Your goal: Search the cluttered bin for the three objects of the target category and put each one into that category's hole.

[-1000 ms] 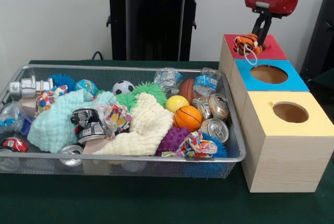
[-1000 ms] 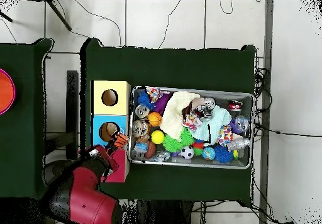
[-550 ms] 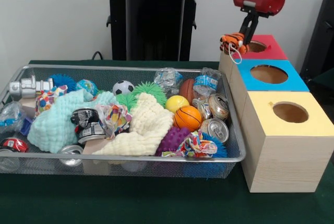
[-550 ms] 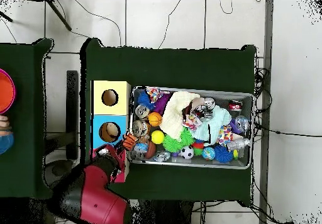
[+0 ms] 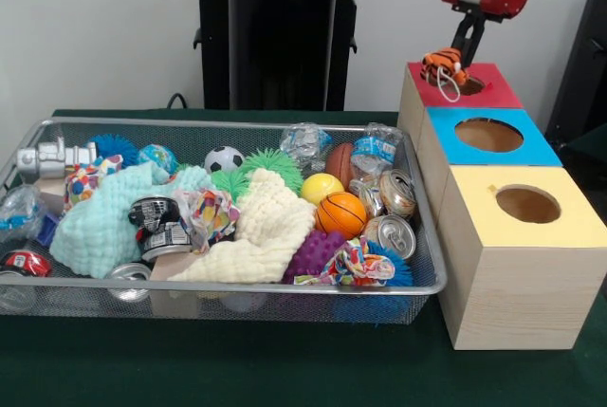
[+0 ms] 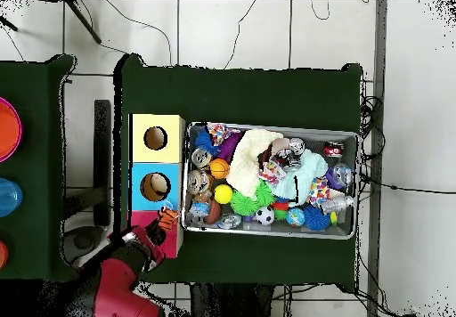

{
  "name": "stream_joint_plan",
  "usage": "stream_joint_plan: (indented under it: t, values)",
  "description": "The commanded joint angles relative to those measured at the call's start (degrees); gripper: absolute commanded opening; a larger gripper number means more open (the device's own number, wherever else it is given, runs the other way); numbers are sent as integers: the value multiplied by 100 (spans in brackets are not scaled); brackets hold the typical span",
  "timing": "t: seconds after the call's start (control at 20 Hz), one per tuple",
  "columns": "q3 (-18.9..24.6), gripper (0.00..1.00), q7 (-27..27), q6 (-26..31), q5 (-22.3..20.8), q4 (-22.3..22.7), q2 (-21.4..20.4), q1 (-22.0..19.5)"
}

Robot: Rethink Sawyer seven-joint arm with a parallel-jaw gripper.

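Observation:
A small orange striped plush toy [image 5: 442, 65] with a white loop hangs from my gripper [image 5: 455, 59], which is shut on it. The toy sits just above the red-topped box [image 5: 493, 96], at the left rim of its round hole [image 5: 470, 85]. In the overhead view the gripper [image 6: 160, 221] and the toy [image 6: 166, 213] lie over the red box [image 6: 176, 242], which the red arm mostly hides. The wire bin [image 5: 237, 287] holds a basketball [image 5: 341, 213], a yellow ball [image 5: 321, 187], a soccer ball [image 5: 224, 158], cans and cloths.
A blue-topped box [image 5: 533, 148] and a yellow-topped box [image 5: 569, 227], each with a round hole, stand in a row in front of the red one, right of the bin. A dark chair back [image 5: 579, 65] is at the right edge.
The gripper swung left toward the bin with the toy, then came back right over the red box's hole. Its hold on the toy is unchanged.

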Motion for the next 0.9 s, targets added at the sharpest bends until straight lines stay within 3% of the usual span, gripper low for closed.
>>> stream_joint_plan:
  t: [0.05,0.2,0.45,0.9]
  values:
    - [512,0,1792,-120,439,554,-42,310]
    - [575,0,1874,-237,541,623,-30,463]
    - [951,0,1992,-771,430,929,-163,332]
    - [1068,0,2158,-1030,618,933,-37,545]
